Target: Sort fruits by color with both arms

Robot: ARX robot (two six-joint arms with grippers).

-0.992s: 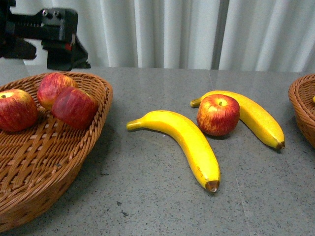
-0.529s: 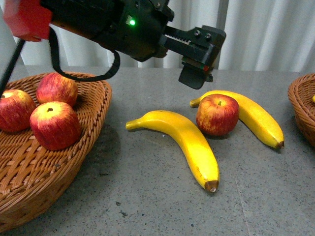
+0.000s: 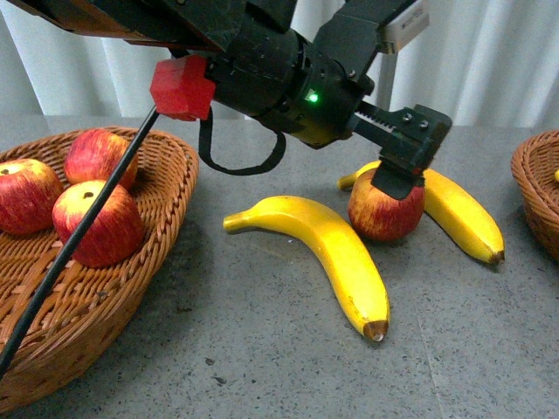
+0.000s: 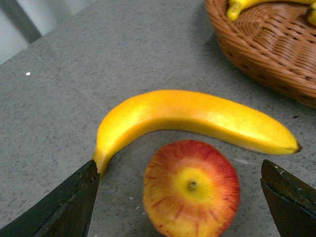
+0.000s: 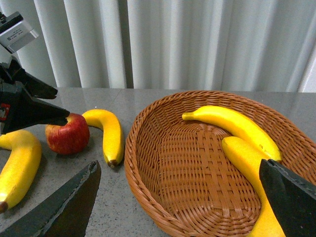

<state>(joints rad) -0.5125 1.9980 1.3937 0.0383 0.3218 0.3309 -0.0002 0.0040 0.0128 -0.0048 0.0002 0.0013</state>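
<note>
From the front, the left arm (image 3: 262, 61), with its red block (image 3: 182, 87), green light (image 3: 311, 97) and a black cable (image 3: 79, 244) hanging down, reaches across the grey counter (image 3: 262, 349). The left tool (image 3: 399, 175) sits at the top of a lone apple (image 3: 384, 214). That apple rests against the far banana (image 3: 458, 214), and the near banana (image 3: 327, 249) lies just beside it toward the camera. At the left, a wicker basket (image 3: 166, 201) holds three more apples (image 3: 96, 223). Only the rim of the right basket (image 3: 534, 179) shows here, with a bit of yellow banana inside it. The left wrist view looks straight down on the apple's stem dimple. It shows what the front view hides: the left tool is released, with one black finger (image 4: 69, 207) far out on each side of the apple and neither touching it. The right wrist view shows the inside of the right basket, where two bananas (image 5: 232, 123) lie. The right tool (image 5: 180, 197), which the front view does not show at all, is spread wide over the basket's near rim and grasps nothing. A pale curtain (image 5: 173, 44) hangs behind.
</note>
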